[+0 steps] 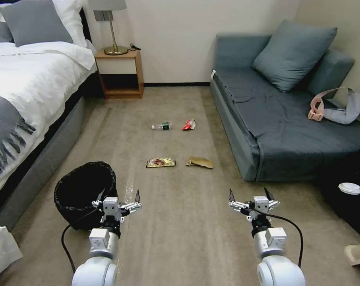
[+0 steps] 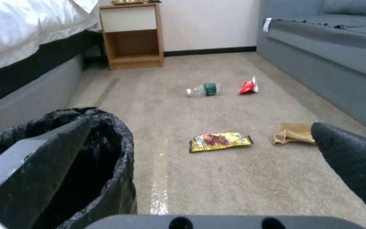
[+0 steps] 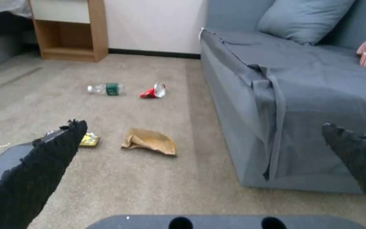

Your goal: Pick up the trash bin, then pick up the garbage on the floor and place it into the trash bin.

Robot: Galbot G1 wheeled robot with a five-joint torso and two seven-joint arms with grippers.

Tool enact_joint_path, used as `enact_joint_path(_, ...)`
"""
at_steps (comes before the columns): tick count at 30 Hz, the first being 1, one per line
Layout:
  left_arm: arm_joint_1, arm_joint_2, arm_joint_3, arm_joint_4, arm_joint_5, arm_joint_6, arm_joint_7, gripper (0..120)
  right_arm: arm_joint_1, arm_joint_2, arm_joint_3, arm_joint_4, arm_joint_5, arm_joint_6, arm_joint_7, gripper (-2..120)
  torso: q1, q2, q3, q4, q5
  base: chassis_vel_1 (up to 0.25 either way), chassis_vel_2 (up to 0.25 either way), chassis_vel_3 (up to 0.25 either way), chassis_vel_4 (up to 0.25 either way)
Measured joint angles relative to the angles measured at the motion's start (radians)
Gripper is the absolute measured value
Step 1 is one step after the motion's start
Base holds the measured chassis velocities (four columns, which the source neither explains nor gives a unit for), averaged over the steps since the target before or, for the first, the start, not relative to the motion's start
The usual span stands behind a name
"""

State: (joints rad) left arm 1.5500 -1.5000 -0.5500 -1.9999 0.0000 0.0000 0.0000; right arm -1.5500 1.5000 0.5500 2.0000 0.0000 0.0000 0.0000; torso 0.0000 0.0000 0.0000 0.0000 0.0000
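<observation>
Here, trash bin beside left gripper (spread).

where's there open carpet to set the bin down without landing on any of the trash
Bare floor lies between the left hand and right hand, short of the gold packet and paper bag. Farther on it is crowded: bottle, red wrapper. The trash bin stands beside the bed.

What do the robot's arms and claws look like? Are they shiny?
Both arms are smooth white and silver tubes with round joints. A black cable loops beside each one. The left claw and right claw each have a small silver block with thin silver links, ending in two pointed black fingers with a rough, bumpy surface.
</observation>
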Motion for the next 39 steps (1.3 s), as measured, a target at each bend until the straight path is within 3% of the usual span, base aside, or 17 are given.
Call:
enact_joint_path(31, -0.001, 0.003, 0.0, 0.0, -0.003, 0.003, -0.003, 120, 0.0, -0.001, 0.0, 0.001, 0.001, -0.001, 0.0, 120, 0.0, 0.0, 0.0, -0.0001, 0.0001, 0.0, 0.0, 0.0, 0.0)
enact_joint_path(35, -0.016, 0.042, -0.018, -0.013, -0.07, 0.052, -0.06, 116, -0.008, -0.021, 0.002, 0.028, 0.041, -0.037, 0.022, 117, 0.0, 0.0, 0.0, 0.0, 0.0003, 0.0, 0.0, 0.0, 0.0)
enact_joint_path(37, -0.038, 0.095, -0.04, -0.032, -0.161, 0.121, -0.136, 108, -0.025, -0.064, 0.01, 0.084, 0.125, -0.114, 0.073, 108, 0.0, 0.0, 0.0, -0.0001, -0.0001, 0.0, 0.0, 0.0, 0.0)
enact_joint_path(39, -0.044, 0.108, -0.046, -0.037, -0.184, 0.138, -0.155, 105, -0.029, -0.074, 0.012, 0.097, 0.145, -0.131, 0.085, 105, 0.0, 0.0, 0.0, -0.0002, 0.0, 0.0, 0.0, 0.0, 0.0)
